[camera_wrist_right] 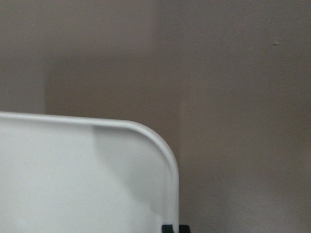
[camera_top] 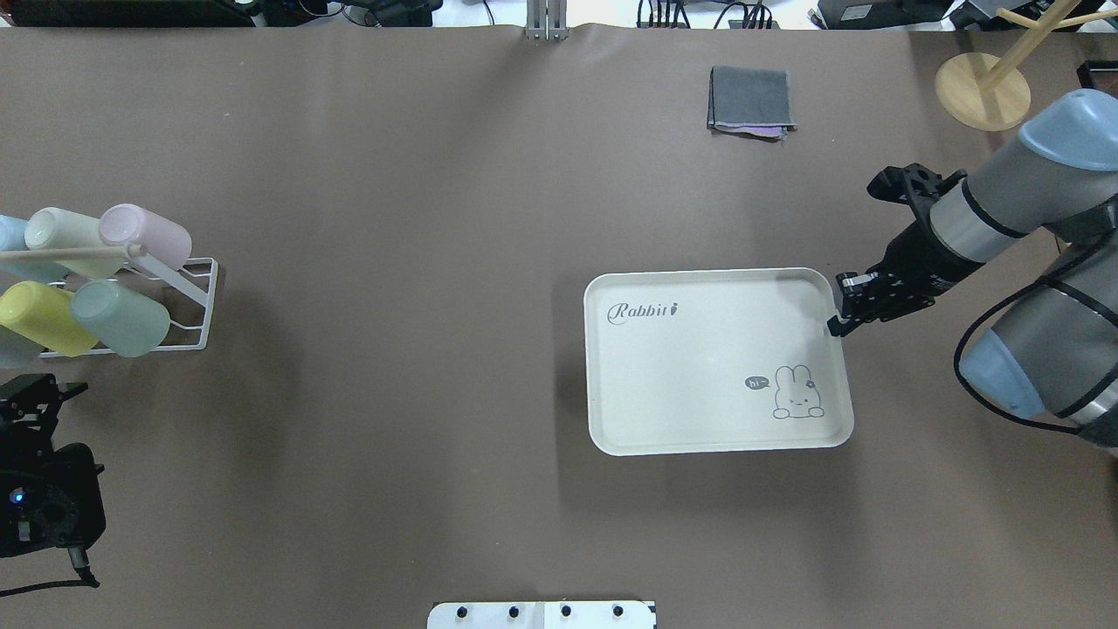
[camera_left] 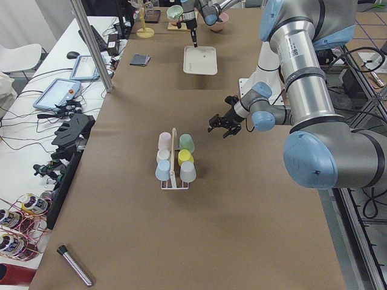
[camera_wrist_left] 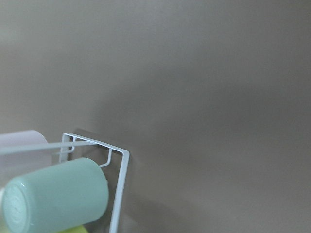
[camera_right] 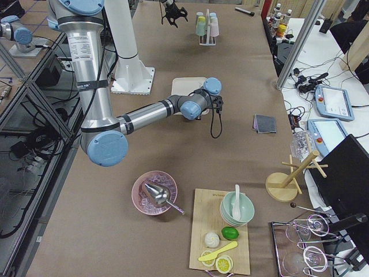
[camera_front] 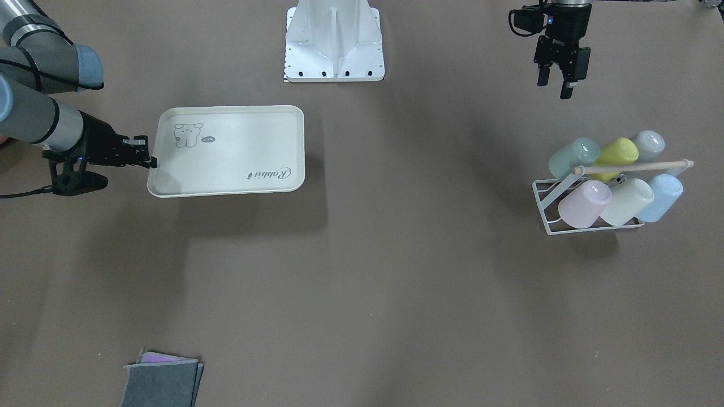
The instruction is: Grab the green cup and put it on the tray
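The green cup, pale mint, lies tilted in a white wire rack with several other cups; it also shows in the overhead view and the left wrist view. My left gripper is open and empty, hanging above the table a little way from the rack on the robot's side. The cream tray with the "Rabbit" print is near the table's middle. My right gripper is shut on the tray's rim near a corner. The tray's wide shadow suggests it is held off the table.
In the rack, a yellow-green cup, a grey, a pink, a cream and a blue cup surround the green one under a wooden handle. A folded grey cloth lies at the table's far edge. The robot's white base stands between the arms.
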Tool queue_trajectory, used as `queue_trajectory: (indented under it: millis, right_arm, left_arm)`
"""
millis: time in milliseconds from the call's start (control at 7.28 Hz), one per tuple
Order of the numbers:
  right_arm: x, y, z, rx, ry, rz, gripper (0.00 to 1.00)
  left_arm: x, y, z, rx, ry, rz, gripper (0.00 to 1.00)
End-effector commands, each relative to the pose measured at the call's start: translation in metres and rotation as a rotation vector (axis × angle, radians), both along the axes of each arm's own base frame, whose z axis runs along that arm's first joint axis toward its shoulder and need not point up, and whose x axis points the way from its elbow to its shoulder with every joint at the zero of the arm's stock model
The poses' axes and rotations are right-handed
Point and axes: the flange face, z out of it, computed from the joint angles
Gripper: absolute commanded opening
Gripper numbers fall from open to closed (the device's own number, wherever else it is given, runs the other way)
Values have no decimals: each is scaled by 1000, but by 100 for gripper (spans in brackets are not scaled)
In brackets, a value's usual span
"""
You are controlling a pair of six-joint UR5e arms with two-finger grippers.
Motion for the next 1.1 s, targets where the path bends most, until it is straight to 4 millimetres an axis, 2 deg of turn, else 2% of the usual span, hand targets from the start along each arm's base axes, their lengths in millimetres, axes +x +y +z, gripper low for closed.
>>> queue_trajectory:
  millis: [0,137,275,412,549,687,961]
  right_arm:
    - [-49,-1,-34,5,4,-1,0]
    - [-71,1,-51,-5,6,5,0]
    - [-90,7,-65,3,7,5,0]
    - [-112,6,-83,-14,3,10,0]
    - [-137,7,-98,-26,7,14,0]
    - [-152,12,-109,-15,1,2,0]
    - [-186,18,-131,-14,-1,-4,0]
  left_arm:
    - [12,11,5,266,-244,96,98]
    - [12,11,11,327,-336,142,98]
    - [12,8,9,433,-449,188,98]
    - [10,6,9,564,-578,206,98]
    - [16,14,18,701,-714,231,98]
    - [19,22,24,742,-758,266,97]
    - [21,21,36,766,-833,313,97]
